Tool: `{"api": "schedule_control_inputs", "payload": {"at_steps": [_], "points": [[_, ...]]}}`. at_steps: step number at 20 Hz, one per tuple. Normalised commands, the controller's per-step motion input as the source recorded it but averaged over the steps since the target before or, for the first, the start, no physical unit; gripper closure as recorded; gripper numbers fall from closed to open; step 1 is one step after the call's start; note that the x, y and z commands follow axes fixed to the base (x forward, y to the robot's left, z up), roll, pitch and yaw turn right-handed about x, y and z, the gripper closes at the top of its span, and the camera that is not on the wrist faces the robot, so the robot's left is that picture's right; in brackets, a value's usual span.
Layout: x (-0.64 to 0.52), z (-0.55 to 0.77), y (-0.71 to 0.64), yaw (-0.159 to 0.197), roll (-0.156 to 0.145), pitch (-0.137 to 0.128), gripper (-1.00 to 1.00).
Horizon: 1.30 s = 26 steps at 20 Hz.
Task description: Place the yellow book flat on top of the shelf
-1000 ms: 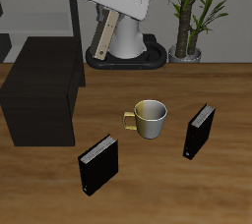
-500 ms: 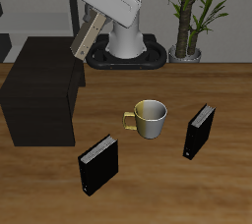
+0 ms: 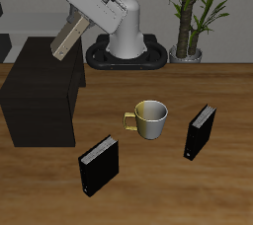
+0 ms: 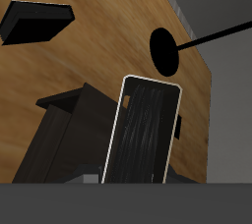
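The hand (image 3: 75, 20) grips the yellow book (image 3: 65, 37), tilted in the air above the shelf (image 3: 40, 81) near its back edge. To finish well, the book should be levelled flat before lowering onto the top. The fingers themselves are partly hidden from both views behind arm and book.

Wooden table (image 3: 232, 185): shelf (image 3: 40, 91), mug (image 3: 151, 119), black books (image 3: 99, 165).
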Motion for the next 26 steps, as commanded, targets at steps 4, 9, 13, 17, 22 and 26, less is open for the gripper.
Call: {"api": "schedule_control_inputs", "payload": {"at_steps": [4,9,13,17,22,26], "points": [[0.0,-0.09,-0.36,-0.025,-0.08,0.023,1.0],[0.08,-0.18,-0.41,-0.008,-0.082,0.024,1.0],[0.11,-0.29,-0.36,-0.003,-0.047,0.063,1.0],[0.07,-0.21,-0.17,-0.009,-0.027,0.044,1.0],[0.11,-0.34,-0.04,0.005,0.053,0.075,1.0],[0.25,-0.62,0.27,-0.212,0.363,0.415,-1.0]]}}
